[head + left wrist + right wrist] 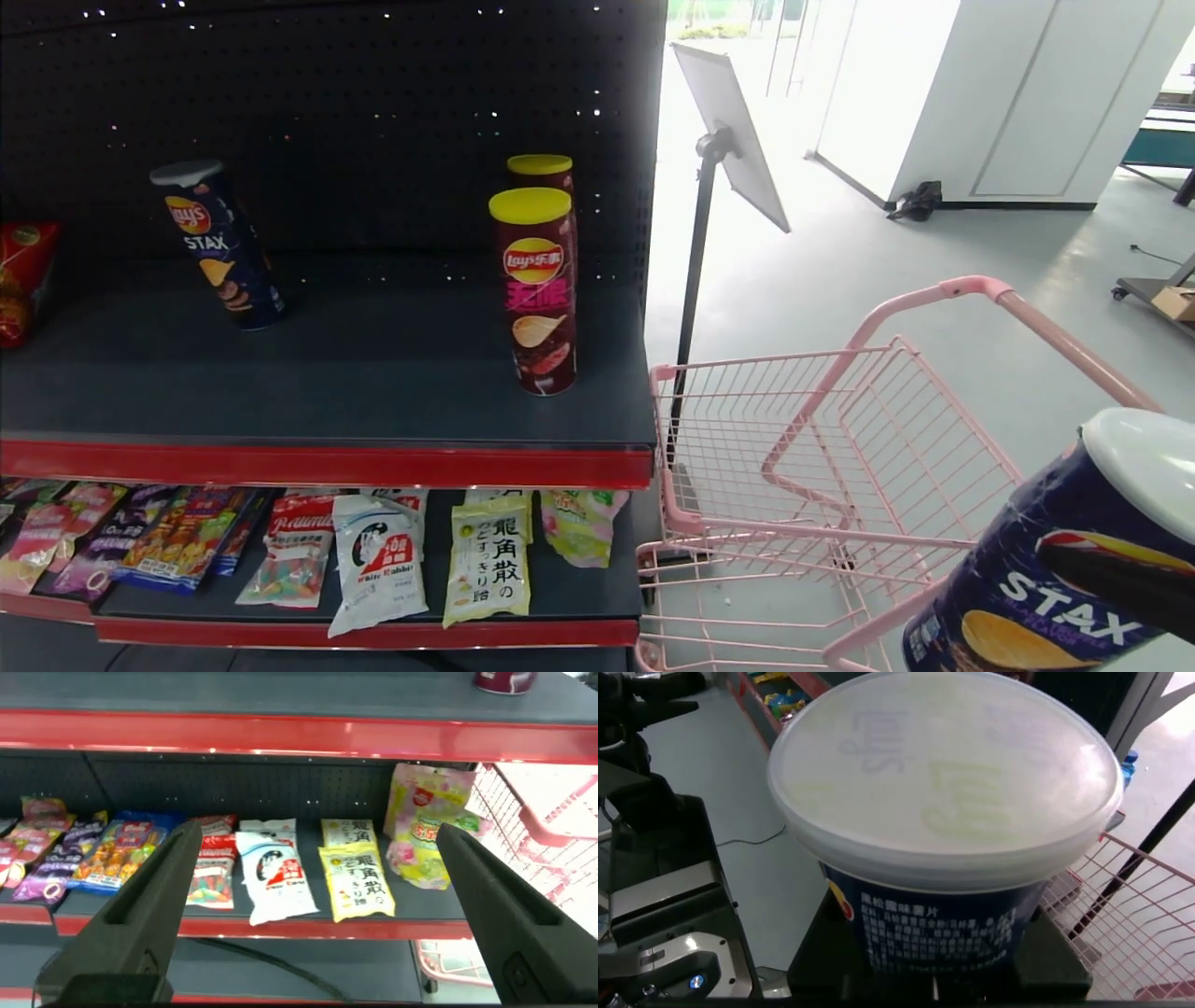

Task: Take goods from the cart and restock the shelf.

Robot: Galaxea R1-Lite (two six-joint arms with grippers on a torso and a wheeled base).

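When the scene is read from the left, the shelf (327,401) is met first. On its upper deck a red bag (23,280) is seen at the far left edge. A dark blue can (219,245) with a pale lid is stood well apart from it, near the perforated back panel, and its top appears tilted leftward. Two maroon cans (537,289) with yellow lids are lined up one behind the other near the right end of the deck. The stretch of deck between the dark blue can and these two is judged to be the place meant for restocking. On the lower deck, snack bags (373,560) are laid flat in a row.

The left tool (313,915) is held before the lower deck with its fingers (140,915) spread apart and nothing between them. It is judged to be kept idle, out of the way of the placing arm.

Just beside the right end of the shelf, the pink wire cart (840,448) is stood.

At the far right, the held can (1027,579) is carried at the near right side of the cart, well apart from the shelf and tilted. The right tool (924,975) is clamped on its side wall below the lid. This hold is judged to leave the base free for setting down upright.

The held can is cylindrical, with a dark blue printed wall showing crisps and white lettering. It is closed by a pale, slightly translucent lid with a raised rim. It matches the dark blue can on the shelf, so a place beside that one is judged likely.
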